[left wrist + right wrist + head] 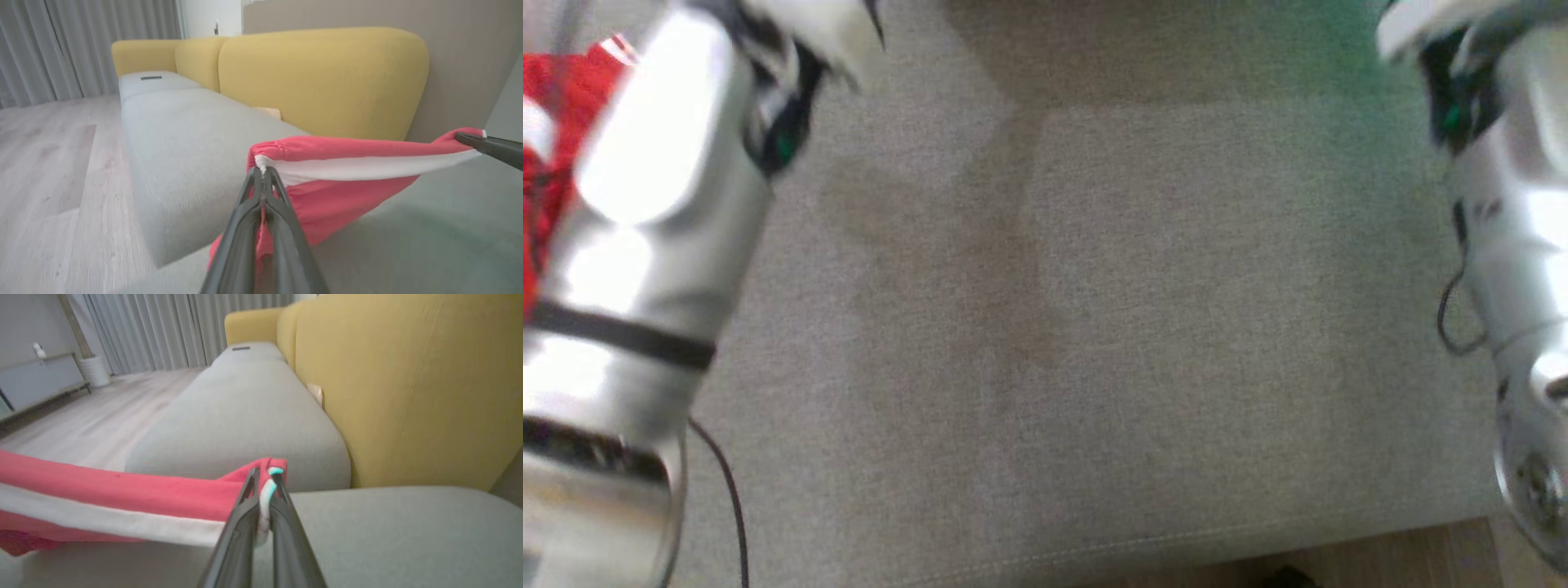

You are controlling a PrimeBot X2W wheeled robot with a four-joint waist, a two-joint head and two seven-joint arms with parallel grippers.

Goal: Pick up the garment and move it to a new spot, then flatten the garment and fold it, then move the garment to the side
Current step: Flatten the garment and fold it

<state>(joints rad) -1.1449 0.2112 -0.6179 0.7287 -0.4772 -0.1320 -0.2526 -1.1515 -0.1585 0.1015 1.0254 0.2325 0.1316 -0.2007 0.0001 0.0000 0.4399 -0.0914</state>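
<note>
Holds the garment [327, 149] stretched long from side to side over the sofa [367, 531], pinched at one end in the left jaws and at the other in the right jaws, so should lower both together.

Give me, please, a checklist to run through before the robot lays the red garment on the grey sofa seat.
1. Left gripper shut on one end of the red-and-white fabric garment: ok.
2. Right gripper shut on the opposite end: ok.
3. White band stretched straight between the grippers: ok.
4. Grey fabric sofa seat free for laying down: ok.
5. Hanging lower part untwisted: cannot tell.
</note>
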